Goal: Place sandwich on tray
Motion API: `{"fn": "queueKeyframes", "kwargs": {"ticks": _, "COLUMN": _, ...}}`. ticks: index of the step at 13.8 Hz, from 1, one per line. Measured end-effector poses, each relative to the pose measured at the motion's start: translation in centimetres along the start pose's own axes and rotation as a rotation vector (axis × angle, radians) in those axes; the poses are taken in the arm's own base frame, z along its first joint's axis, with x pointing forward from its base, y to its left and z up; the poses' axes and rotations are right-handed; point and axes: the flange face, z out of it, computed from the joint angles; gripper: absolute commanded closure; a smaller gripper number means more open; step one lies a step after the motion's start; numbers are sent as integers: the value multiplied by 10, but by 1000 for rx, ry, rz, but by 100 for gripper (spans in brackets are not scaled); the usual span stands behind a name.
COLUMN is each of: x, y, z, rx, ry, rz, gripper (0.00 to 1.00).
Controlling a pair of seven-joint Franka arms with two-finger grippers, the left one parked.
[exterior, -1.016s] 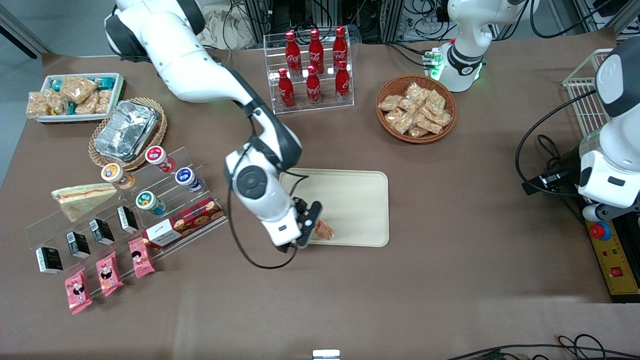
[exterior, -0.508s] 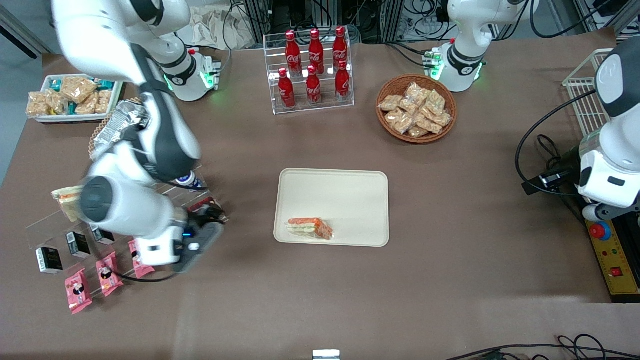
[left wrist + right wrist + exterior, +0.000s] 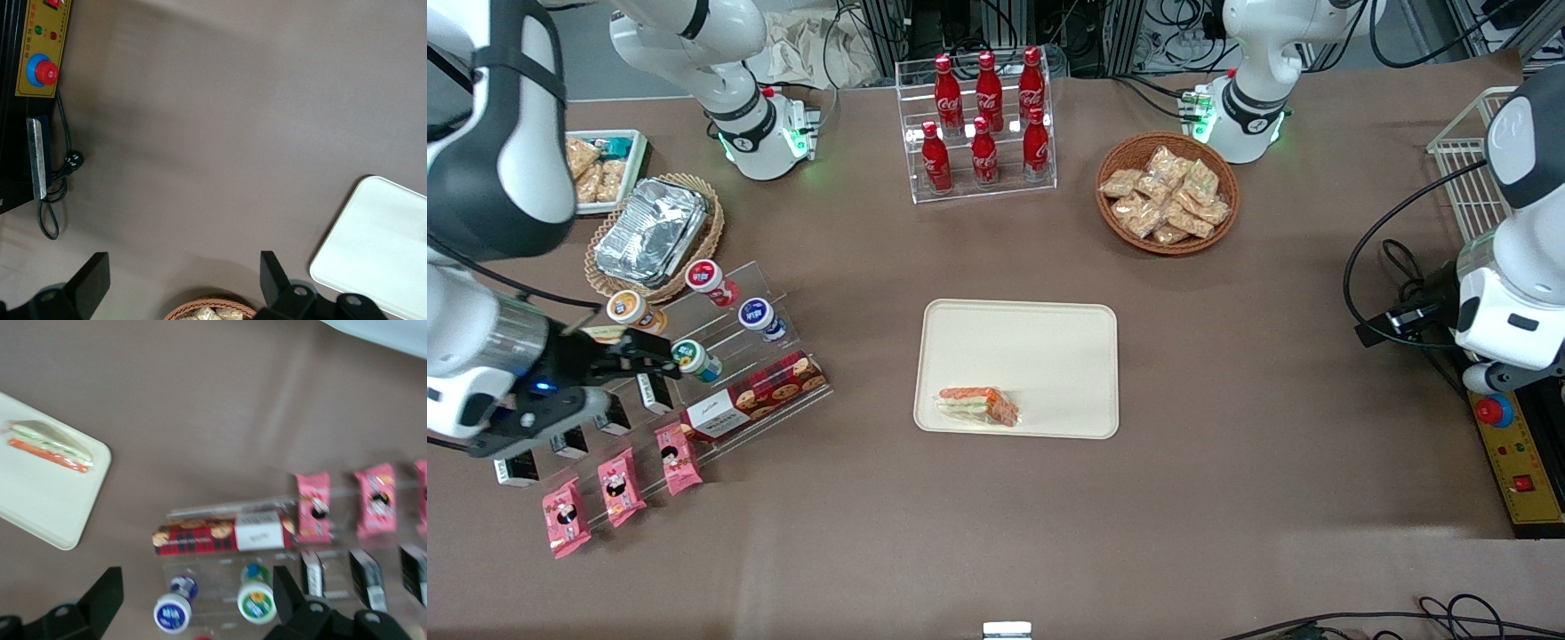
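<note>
While the sandwich (image 3: 978,405) lies flat on the tray (image 3: 1049,347), at the edge nearer the front camera, the gripper (image 3: 645,356) hangs well apart from both, fingers spread and holding nothing, above the clear rack (image 3: 720,356) of cups and the cookie box (image 3: 754,396).

Front view: high, looking steeply down on the whole table (image 3: 1227,498).
Right wrist view: looks down past the gripper (image 3: 193,603), fingers spread, above the clear rack (image 3: 267,587).
Left wrist view: close, facing down.
Shared: tray (image 3: 1049,347) (image 3: 373,247) (image 3: 40,513) in all three.
</note>
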Motion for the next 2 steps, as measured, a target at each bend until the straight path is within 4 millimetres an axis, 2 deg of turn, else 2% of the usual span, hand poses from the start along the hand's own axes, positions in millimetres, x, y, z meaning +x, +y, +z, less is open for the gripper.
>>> {"fn": "queueKeyframes", "kwargs": {"ticks": 2, "x": -12, "y": 25, "z": -10, "rx": -24, "ry": -3, "rz": 62, "gripper": 0}}
